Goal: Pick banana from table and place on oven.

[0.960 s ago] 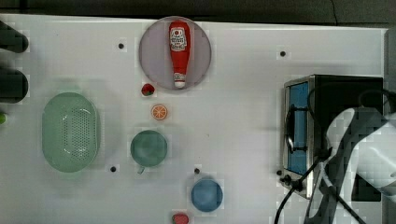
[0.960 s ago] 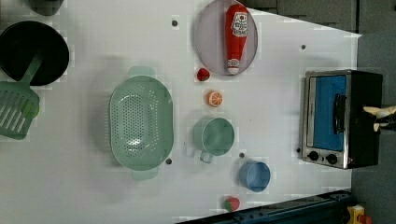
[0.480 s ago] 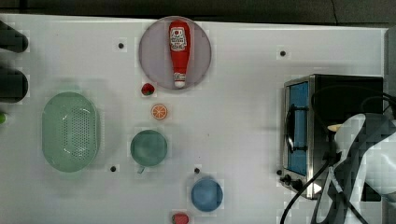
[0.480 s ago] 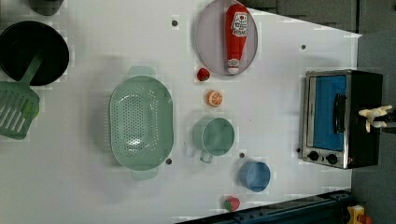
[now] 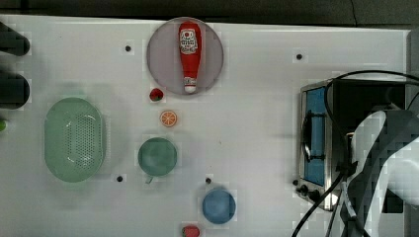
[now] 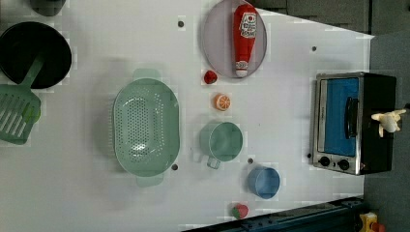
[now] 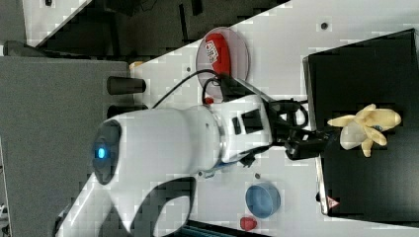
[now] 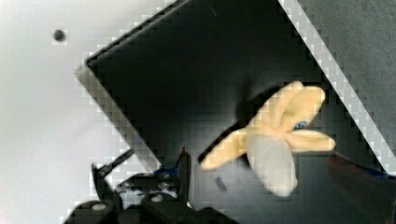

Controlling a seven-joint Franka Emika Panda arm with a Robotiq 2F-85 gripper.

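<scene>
The banana, peeled w/ skin flaps splayed out, is seen on the black top of the oven, toward the top's edge farthest from the glass door. In the left view the banana is seen at the far right edge of the oven, opposite the door side. The gripper is seen in the right view at the oven top's front edge, just beside the banana on the right view's left; contact btwn fingers and fruit can't be told, but the fingers are spread. In the wrist view the banana is shown on the dark oven top, w/ the gripper's dark body at the frame edge nearby. In the top view the white arm is seen over the oven, which is placed at the right edge of the table. Elsewhere on the table, per the top view: a ketchup bottle is laid on a grey plate near the far edge, an orange slice and a green cup are set nr the middle, a green colander is toward the left edge, and a blue cup is nr the near edge.
</scene>
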